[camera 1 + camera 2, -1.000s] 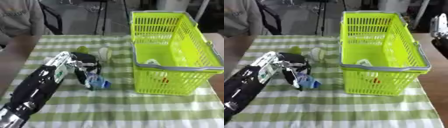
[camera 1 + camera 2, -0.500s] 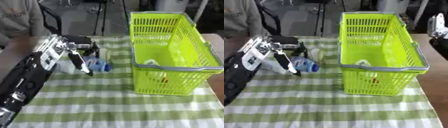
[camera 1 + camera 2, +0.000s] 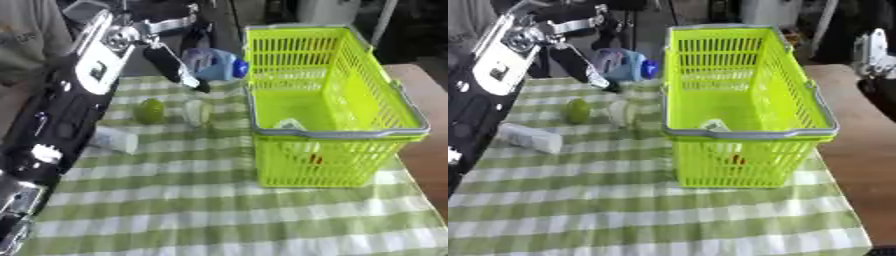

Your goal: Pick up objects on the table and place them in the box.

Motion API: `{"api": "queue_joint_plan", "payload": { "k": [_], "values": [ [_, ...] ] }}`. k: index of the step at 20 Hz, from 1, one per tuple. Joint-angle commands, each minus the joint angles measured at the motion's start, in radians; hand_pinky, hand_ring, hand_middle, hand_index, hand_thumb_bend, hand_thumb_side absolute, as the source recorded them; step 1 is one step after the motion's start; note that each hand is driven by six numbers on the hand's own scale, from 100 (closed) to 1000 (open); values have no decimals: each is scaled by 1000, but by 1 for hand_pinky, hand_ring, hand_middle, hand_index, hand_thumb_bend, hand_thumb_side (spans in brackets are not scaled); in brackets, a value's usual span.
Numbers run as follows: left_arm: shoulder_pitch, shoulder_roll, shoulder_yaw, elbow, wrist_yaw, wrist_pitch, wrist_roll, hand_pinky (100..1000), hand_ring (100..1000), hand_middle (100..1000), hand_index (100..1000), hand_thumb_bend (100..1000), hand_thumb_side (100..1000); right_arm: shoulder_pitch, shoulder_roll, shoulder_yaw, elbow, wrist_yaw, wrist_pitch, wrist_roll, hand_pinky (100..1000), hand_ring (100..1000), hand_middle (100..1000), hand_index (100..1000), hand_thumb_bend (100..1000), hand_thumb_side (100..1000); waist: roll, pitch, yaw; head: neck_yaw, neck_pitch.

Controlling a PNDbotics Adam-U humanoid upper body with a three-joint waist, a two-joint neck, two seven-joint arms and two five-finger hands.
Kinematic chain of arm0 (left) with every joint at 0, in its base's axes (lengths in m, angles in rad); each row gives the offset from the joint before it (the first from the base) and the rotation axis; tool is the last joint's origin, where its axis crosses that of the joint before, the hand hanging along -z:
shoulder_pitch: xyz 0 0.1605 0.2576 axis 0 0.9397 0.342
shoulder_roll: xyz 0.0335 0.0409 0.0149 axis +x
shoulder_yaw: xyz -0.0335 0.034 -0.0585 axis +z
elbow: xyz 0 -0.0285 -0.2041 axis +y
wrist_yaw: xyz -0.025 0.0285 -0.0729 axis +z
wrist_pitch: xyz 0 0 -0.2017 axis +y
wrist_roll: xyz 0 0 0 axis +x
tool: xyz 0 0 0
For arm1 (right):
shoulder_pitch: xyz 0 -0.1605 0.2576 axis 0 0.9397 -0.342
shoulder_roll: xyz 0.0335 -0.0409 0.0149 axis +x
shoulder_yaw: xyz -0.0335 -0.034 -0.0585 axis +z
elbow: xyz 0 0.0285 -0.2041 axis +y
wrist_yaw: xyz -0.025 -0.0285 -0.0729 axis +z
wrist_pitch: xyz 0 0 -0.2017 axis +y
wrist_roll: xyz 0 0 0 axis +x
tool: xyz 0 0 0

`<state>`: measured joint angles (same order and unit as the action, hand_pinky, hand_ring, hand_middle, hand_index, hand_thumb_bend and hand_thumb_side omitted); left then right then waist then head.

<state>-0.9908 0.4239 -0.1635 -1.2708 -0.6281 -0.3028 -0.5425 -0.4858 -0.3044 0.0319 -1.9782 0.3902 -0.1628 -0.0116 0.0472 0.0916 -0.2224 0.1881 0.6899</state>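
My left hand [image 3: 168, 56] is shut on a pale blue bottle with a blue cap [image 3: 217, 64] and holds it in the air beside the far left rim of the yellow-green basket [image 3: 337, 132]. Inside the basket lie a white thing [image 3: 287, 124] and a small red thing [image 3: 313, 159]. On the checked cloth to the basket's left rest a green round fruit [image 3: 150, 110], a clear round container [image 3: 197, 112] and a white oblong packet [image 3: 114, 140]. A white and black part of my right arm [image 3: 875, 47] shows at the right edge, past the basket.
The green-and-white checked cloth [image 3: 219, 210] covers the table, with bare brown tabletop [image 3: 868, 150] on the right of the basket. A seated person and chairs show beyond the far edge. My left forearm [image 3: 61, 115] stretches over the cloth's left side.
My left hand has lifted the blue-capped bottle off the cloth and carried it up and away, toward the basket's far left rim. The view has also shifted.
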Motion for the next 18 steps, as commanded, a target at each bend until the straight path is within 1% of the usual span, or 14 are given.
{"api": "queue_joint_plan", "payload": {
  "k": [1, 2, 3, 4, 6, 7, 8, 9, 10, 11, 12, 13, 14, 18],
  "values": [
    [-45, -25, -1, -5, -61, 34, 113, 549, 471, 255, 415, 609, 222, -27, -8, 7, -15, -12, -5, 13, 593, 582, 637, 830, 100, 534, -2, -9, -12, 17, -18],
    [-49, -47, -4, 1, -81, 48, 155, 552, 481, 287, 445, 626, 287, -32, -5, 10, -16, -14, -7, 16, 593, 583, 638, 830, 100, 534, -1, -6, -23, 24, -22],
    [-51, -67, -8, 8, -100, 62, 200, 552, 481, 287, 445, 626, 287, -37, -2, 13, -18, -16, -8, 18, 593, 583, 638, 830, 100, 534, 0, -4, -31, 30, -26],
    [-52, -87, -12, 12, -120, 75, 246, 555, 493, 327, 483, 654, 383, -41, 2, 15, -19, -18, -9, 21, 593, 582, 637, 830, 100, 536, 1, 0, -41, 36, -31],
    [-46, -117, -28, 19, -162, 92, 329, 562, 511, 384, 538, 670, 433, -47, 6, 19, -21, -22, -11, 25, 593, 582, 637, 830, 100, 535, 3, 4, -53, 43, -36],
    [-44, -126, -37, 25, -181, 95, 361, 562, 511, 384, 538, 670, 433, -48, 6, 20, -22, -23, -11, 27, 593, 582, 637, 830, 100, 535, 4, 5, -56, 44, -38],
    [-36, -140, -46, 31, -200, 96, 393, 663, 703, 722, 796, 663, 722, -50, 6, 20, -22, -24, -12, 29, 593, 582, 637, 830, 100, 536, 5, 7, -62, 46, -41],
    [-24, -158, -58, 43, -225, 94, 424, 663, 703, 722, 796, 663, 722, -52, 7, 21, -22, -25, -13, 30, 593, 582, 637, 830, 100, 536, 6, 10, -67, 49, -45],
    [-14, -174, -68, 58, -249, 90, 448, 723, 777, 808, 856, 641, 820, -54, 8, 21, -22, -26, -14, 32, 592, 582, 636, 830, 100, 536, 7, 11, -71, 51, -47],
    [-8, -185, -73, 73, -269, 83, 468, 723, 777, 808, 856, 641, 820, -54, 9, 22, -22, -27, -14, 33, 592, 582, 636, 830, 100, 536, 7, 12, -73, 52, -49],
    [-3, -191, -78, 85, -287, 73, 483, 877, 914, 956, 976, 539, 1000, -54, 9, 22, -22, -27, -14, 34, 592, 582, 636, 830, 100, 538, 8, 13, -74, 52, -50],
    [3, -193, -83, 93, -303, 57, 497, 905, 935, 976, 995, 498, 1000, -53, 8, 21, -22, -27, -14, 34, 592, 581, 635, 830, 100, 537, 9, 14, -73, 52, -52],
    [8, -194, -83, 99, -314, 46, 511, 1000, 1000, 1000, 1000, 358, 1000, -52, 8, 20, -22, -28, -14, 34, 592, 581, 634, 830, 100, 539, 9, 14, -71, 50, -53],
    [25, -186, -68, 102, -292, 39, 599, 1000, 1000, 1000, 1000, 394, 1000, -46, 7, 17, -22, -28, -12, 33, 591, 581, 634, 830, 100, 539, 5, 14, -59, 41, -55]
  ]
}}
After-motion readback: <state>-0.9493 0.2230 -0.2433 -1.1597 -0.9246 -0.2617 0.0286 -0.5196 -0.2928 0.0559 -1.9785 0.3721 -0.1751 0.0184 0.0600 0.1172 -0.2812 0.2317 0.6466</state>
